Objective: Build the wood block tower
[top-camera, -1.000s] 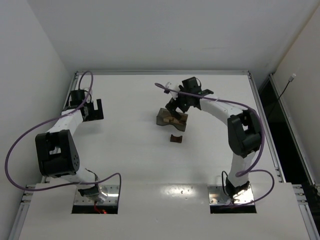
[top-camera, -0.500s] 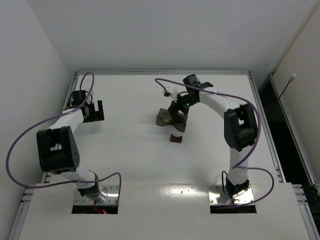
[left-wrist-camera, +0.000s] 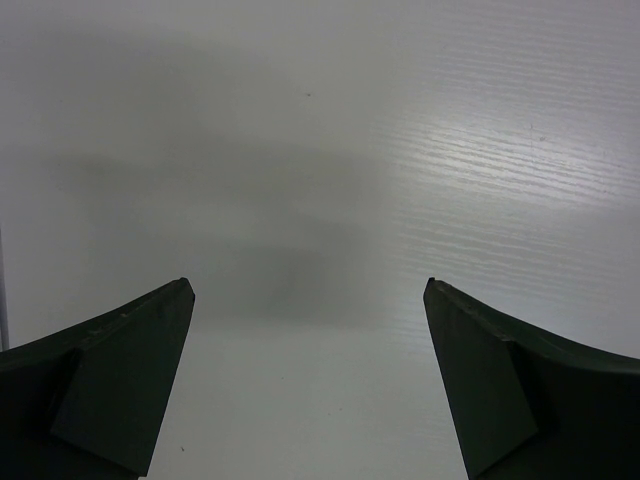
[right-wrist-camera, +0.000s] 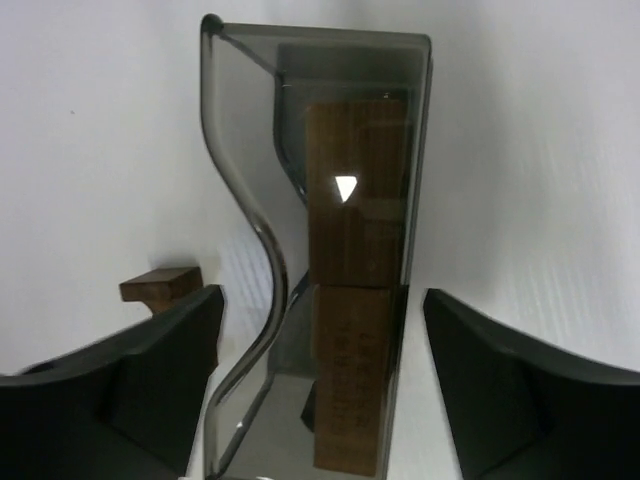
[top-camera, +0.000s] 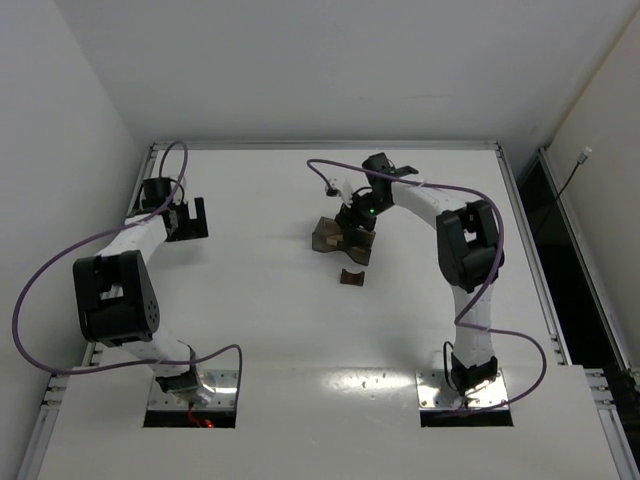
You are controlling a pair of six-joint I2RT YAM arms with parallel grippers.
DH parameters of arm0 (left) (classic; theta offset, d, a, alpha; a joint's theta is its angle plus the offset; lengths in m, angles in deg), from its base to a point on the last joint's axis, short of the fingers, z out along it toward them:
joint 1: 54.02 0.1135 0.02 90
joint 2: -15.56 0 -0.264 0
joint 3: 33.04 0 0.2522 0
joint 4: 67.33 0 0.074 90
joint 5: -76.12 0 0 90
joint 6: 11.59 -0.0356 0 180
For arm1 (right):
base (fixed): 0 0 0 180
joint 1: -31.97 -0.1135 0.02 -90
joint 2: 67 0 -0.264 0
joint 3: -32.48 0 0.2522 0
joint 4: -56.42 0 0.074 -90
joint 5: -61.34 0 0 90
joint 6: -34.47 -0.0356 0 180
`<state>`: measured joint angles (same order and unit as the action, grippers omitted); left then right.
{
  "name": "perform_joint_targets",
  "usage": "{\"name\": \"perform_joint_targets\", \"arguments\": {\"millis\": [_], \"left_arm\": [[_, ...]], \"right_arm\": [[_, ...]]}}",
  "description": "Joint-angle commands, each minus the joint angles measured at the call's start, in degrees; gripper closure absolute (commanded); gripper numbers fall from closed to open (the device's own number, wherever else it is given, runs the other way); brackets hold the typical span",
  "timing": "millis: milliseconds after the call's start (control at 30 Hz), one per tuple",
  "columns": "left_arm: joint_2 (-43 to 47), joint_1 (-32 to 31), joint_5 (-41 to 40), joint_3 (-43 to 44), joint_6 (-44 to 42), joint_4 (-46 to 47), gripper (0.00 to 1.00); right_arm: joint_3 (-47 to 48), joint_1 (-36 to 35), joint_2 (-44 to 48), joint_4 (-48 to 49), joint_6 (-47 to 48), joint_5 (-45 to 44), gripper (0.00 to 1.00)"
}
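Right pincer (right-wrist-camera: 322, 293) spread, smoky translucent bin (right-wrist-camera: 245, 200) with wavy rim between fingers; squared wood blocks (right-wrist-camera: 355, 230) inside; dark block (right-wrist-camera: 160, 283) outside finger. Left pincer (left-wrist-camera: 308, 285) spread over ribbed white surface (left-wrist-camera: 450, 150).

- White links, black joint housings: left arm (top-camera: 135, 240), right arm (top-camera: 420, 200).
- Purple cable (top-camera: 14, 328) looped along each arm.
- Green light (top-camera: 371, 209) at right wrist.
- Dark matte wedge-shaped jaws: left gripper (left-wrist-camera: 308, 285), right gripper (right-wrist-camera: 322, 293).

The bin (right-wrist-camera: 250, 200) occupies the gap between the right gripper (right-wrist-camera: 322, 291) fingers. A dark brown block (right-wrist-camera: 160, 284) stands just outside one finger, possibly touching. Bare table (left-wrist-camera: 320, 120) lies ahead of the left gripper (left-wrist-camera: 309, 282).
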<state>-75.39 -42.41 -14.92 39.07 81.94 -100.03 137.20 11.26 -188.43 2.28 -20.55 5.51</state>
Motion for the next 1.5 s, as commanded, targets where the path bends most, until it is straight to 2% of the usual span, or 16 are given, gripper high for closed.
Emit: {"name": "perform_joint_targets", "arguments": {"millis": [0,67,100,167,267,367,400,467,533,700,800,967,1100,1200,1333,1467], "left_arm": [[0.08,0.69,0.60,1.86,0.60,0.66,0.01],[-0.44,0.69,0.60,1.33,0.60,0.66,0.01],[-0.45,0.69,0.60,1.33,0.60,0.66,0.01],[-0.45,0.69,0.60,1.33,0.60,0.66,0.01],[-1.06,0.69,1.12,1.33,0.60,0.66,0.01],[-1.06,0.69,1.13,1.33,0.60,0.66,0.01],[-1.59,0.69,1.13,1.33,0.60,0.66,0.01],[-1.59,0.69,1.65,1.33,0.60,0.66,0.01],[-1.59,0.69,1.65,1.33,1.13,0.66,0.01],[-1.06,0.69,1.65,0.80,1.13,1.19,0.01],[-1.06,0.69,1.65,0.80,1.13,1.19,0.01],[-1.06,0.69,1.65,0.80,1.13,1.71,0.01],[-0.54,0.69,1.65,0.80,1.13,1.71,0.01],[-0.54,0.69,1.65,0.80,1.13,1.71,0.01],[-0.54,0.69,1.65,0.80,1.13,2.24,0.01],[0.61,0.69,1.13,0.28,0.52,2.24,0.01]], "right_arm": [[3.87,0.32,-0.21,1.97,-0.79,0.63,0.32],[3.88,0.32,-0.21,1.97,-1.40,0.63,0.45],[4.40,0.32,-0.21,1.97,-1.41,0.63,0.61],[4.40,0.32,-0.21,1.45,-1.41,1.15,0.70],[3.35,0.32,0.58,0.92,-1.41,1.77,0.71],[2.83,0.32,2.77,0.39,-1.41,2.30,0.61],[2.82,0.32,2.77,0.39,-1.41,2.30,0.63],[2.82,0.32,2.77,0.39,-1.94,2.30,0.75],[3.43,0.32,2.77,0.39,-1.94,1.78,1.00],[2.39,0.32,5.75,4.25,-5.35,-1.21,1.00],[-3.74,-0.99,10.58,10.99,-7.73,-6.39,1.00],[-16.67,-5.47,21.73,25.85,-9.14,-22.81,1.00],[-27.12,-11.01,25.35,37.97,-6.77,-36.87,1.00],[-32.83,-16.36,25.88,46.23,-3.97,-48.89,1.00],[-35.76,-19.45,25.36,50.83,-3.43,-54.12,1.00],[-35.76,-20.25,23.60,51.37,-4.39,-57.28,1.00]]}}
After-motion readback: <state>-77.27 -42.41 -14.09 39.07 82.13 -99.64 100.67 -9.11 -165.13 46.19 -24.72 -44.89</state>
